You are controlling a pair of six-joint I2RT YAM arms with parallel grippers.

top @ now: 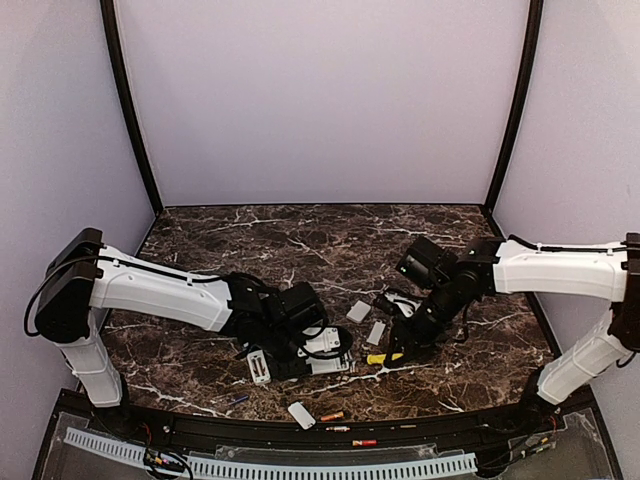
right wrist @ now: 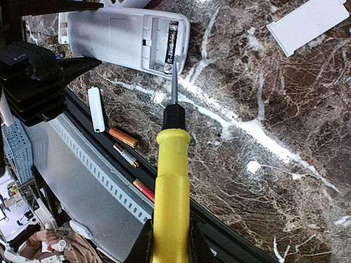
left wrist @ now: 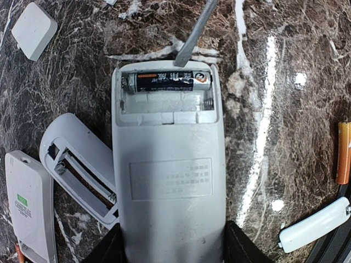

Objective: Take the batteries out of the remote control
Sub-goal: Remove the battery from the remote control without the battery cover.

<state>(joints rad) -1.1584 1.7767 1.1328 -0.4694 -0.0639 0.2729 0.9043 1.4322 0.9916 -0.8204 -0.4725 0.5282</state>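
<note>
One battery (left wrist: pixel 173 82) lies in the upper slot of the open compartment at the end of the remote control (left wrist: pixel 170 181). The slot below it is bare, with its spring showing. The left gripper (left wrist: pixel 171 246) clamps the remote control's body from both sides, back face up, on the marble table (left wrist: pixel 285 109). The right gripper (right wrist: pixel 171 246) is clenched around the yellow handle of a screwdriver (right wrist: pixel 171 181), whose blade reaches to the compartment's rim beside the battery. I cannot tell whether the tip touches the battery or only the plastic wall. The battery should handle as a light, rigid, smooth metal cylinder: not fragile, but slippery and quick to roll once free. It is probably pinched lengthwise by its spring, so the place to take it is at one end, levering it up and out rather than pressing on the middle. Its wrapper is dark with an orange band and fine white print, too small to read. The remote control's back carries a raised panel of text, also illegible. Three loose batteries (right wrist: pixel 123 137) lie near the table's front edge, close to a small white cover (right wrist: pixel 96 109). A second, emptied remote (left wrist: pixel 82 164) rests against the held one, and a third (left wrist: pixel 30 208) carries a green sticker I cannot read.
</note>
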